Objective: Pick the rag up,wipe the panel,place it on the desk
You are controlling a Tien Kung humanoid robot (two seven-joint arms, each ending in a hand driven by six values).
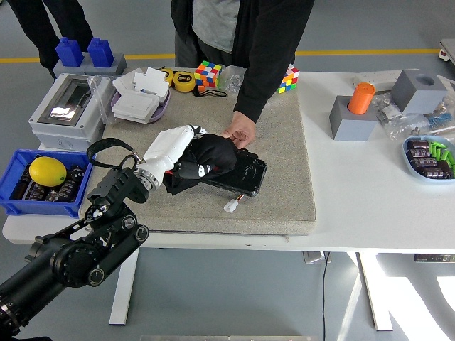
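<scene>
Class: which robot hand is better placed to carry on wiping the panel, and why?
The left. The white left robot hand already grips the crumpled black rag on the glossy black panel, which a person's hand steadies. No right robot hand is in view.

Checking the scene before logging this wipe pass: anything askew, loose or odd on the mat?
The black panel lies at an angle to the grey mat, with a person's hand on its far edge. A small white connector lies loose on the mat by the panel's near edge. The left hand holds the black rag on the panel. Nothing spilled.
</scene>
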